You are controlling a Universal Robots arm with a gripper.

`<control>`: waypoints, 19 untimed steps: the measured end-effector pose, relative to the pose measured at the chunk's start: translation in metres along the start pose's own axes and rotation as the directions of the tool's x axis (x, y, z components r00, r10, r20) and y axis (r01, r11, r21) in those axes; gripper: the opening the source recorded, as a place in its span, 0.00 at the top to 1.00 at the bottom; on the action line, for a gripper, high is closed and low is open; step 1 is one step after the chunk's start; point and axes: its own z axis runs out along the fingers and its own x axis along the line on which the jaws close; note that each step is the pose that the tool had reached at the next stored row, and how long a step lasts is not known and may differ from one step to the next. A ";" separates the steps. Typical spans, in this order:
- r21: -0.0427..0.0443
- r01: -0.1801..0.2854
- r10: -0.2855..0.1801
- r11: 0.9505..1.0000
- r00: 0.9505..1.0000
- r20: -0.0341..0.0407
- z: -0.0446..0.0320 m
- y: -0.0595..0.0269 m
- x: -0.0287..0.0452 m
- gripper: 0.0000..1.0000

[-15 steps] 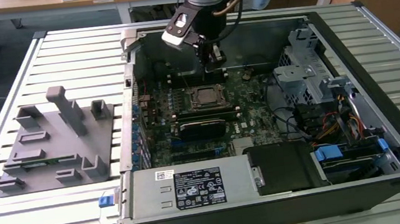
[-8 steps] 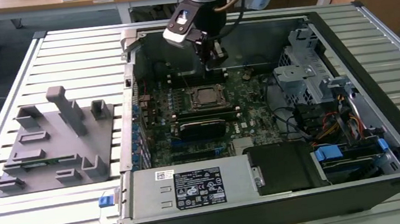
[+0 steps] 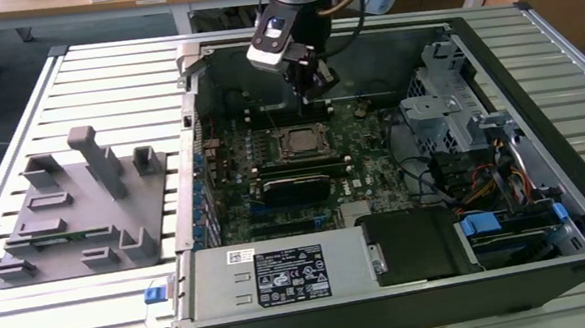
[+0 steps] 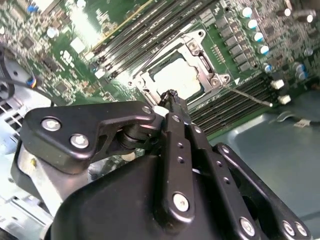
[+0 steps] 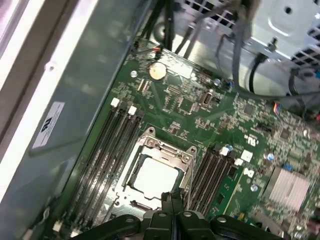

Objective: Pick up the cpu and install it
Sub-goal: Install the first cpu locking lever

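A robot arm's claw (image 3: 313, 94), its fingers pinched together on nothing, hangs close over one edge of the socket (image 5: 167, 149) inside an open computer case (image 3: 559, 183) on a slatted bench (image 3: 106, 78). The cpu (image 5: 152, 177) lies within the socket, silver top up and ringed by the metal retention frame; in both wrist views it looks flat and square in its seat, though whether the frame is latched cannot be told. Rows of memory slots (image 5: 112, 145) flank the socket on two sides. Done well, this stage calls for a chip sitting level with its corners matched to the socket, and for any touch from the claw to be light and straight down, with no sideways drag that might shift the chip on the contacts beneath. A white sticker (image 5: 50, 125) sits on the case wall beyond the slots from the socket, and a black-and-white label (image 3: 288, 274) covers the power supply (image 3: 230, 291) well away from the socket; the print on both is too small to make out.
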 end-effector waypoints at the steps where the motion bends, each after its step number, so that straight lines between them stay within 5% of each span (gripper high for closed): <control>1: -0.001 0.019 -0.019 1.000 1.000 0.001 0.0001 0.0000 0.0000 0.89; 6: -0.008 0.108 -0.108 0.994 0.994 0.006 0.0002 0.0000 0.0000 0.89; 11: -0.012 0.190 -0.190 0.982 0.982 0.012 0.0002 0.0000 0.0000 0.89; 15: -0.016 0.256 -0.255 0.967 0.967 0.016 0.0001 0.0000 0.0000 0.89; 19: -0.022 0.323 -0.323 0.946 0.946 0.019 0.0001 0.0000 0.0000 0.89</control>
